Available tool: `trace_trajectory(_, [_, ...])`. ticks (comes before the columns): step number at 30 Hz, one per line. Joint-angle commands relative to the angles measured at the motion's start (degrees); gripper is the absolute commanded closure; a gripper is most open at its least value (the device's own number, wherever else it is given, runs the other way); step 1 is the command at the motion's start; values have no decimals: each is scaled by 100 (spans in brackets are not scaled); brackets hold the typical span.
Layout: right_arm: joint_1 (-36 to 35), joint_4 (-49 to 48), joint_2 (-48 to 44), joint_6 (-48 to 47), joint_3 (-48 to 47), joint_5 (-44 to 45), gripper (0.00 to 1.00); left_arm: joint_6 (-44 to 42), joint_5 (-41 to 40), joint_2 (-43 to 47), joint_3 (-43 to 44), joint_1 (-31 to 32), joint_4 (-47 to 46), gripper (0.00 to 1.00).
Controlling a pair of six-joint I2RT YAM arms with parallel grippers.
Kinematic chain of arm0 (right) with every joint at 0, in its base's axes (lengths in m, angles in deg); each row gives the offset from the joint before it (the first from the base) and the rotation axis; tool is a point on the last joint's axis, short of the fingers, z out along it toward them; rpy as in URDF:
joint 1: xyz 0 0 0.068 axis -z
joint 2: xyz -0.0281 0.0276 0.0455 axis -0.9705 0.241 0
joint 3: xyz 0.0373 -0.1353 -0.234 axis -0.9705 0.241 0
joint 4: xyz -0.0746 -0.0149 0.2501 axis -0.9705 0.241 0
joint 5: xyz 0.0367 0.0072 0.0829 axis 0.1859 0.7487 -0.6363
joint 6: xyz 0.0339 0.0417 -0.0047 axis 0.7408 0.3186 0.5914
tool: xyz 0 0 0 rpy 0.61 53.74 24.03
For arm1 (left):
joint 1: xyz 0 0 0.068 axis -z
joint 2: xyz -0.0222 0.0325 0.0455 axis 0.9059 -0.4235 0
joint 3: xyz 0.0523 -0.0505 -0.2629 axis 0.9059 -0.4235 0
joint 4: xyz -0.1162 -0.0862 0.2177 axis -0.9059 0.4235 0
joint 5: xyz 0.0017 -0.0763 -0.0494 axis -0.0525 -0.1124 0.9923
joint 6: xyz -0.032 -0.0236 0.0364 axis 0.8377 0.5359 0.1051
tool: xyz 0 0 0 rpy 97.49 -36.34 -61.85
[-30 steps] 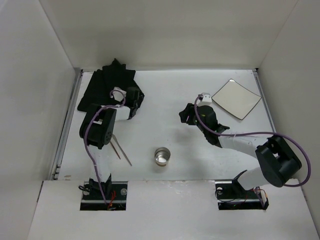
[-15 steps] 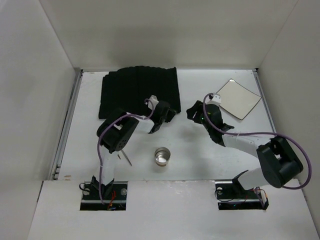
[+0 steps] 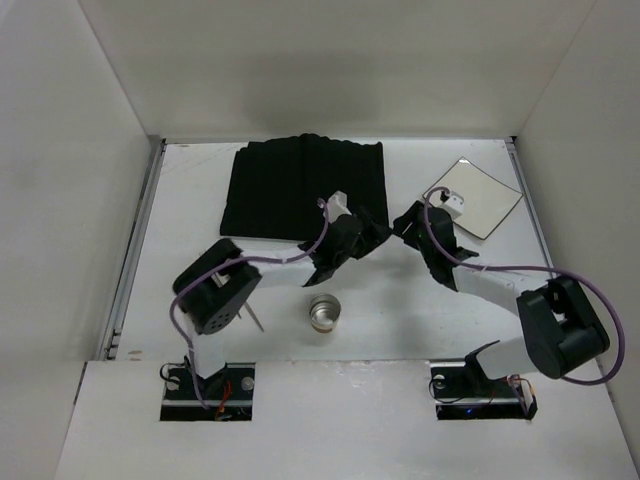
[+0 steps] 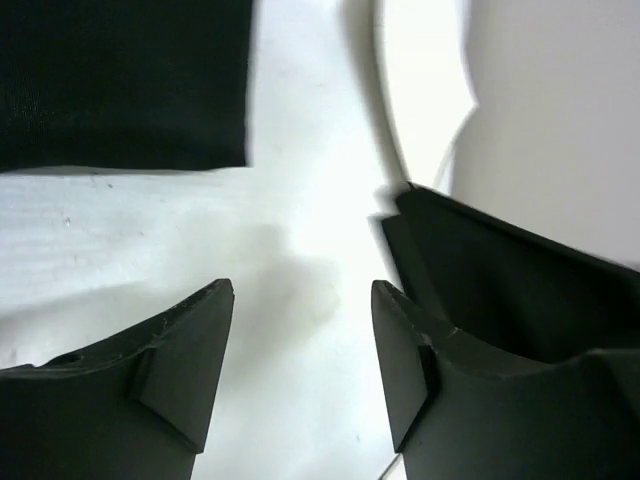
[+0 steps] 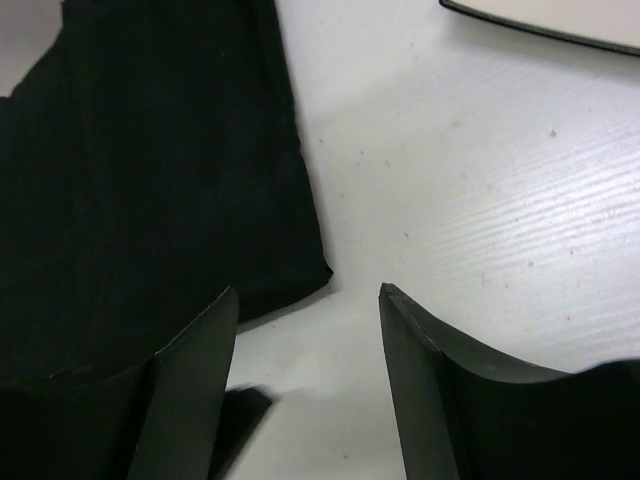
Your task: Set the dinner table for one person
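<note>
Surface (image 3: 180, 250): white and walled, spread beneath the left gripper (image 4: 300, 290) and the right gripper (image 5: 308, 290).
Black pleated mat (image 3: 305, 185): flat, beyond and left of the left gripper, its near corner just ahead of the right gripper.
Metal cup (image 3: 324, 313): upright, nearer than the left gripper, apart from it.
Left gripper: wide, nothing between.
Right gripper: wide, empty.
Square plate (image 3: 475, 197): beyond the right gripper, rightward.
</note>
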Motion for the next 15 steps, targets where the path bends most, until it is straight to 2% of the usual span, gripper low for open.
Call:
trace_trajectory(1, [-14, 133, 172, 131, -213, 75, 36, -954, -726, 1377, -538, -79, 108, 44])
trace_trajectory(7, [21, 107, 577, 456, -345, -469, 37, -1088, -1712, 3056, -2180, -991, 1286, 44])
trace_trajectory(11, [39, 10, 998, 596, -485, -618, 37, -1044, -1669, 3961, -3131, -2054, 1699, 43])
trace_trajectory(15, [100, -113, 1420, 834, -688, -926, 38, -1122, -1450, 4263, -3599, -3127, 1762, 42])
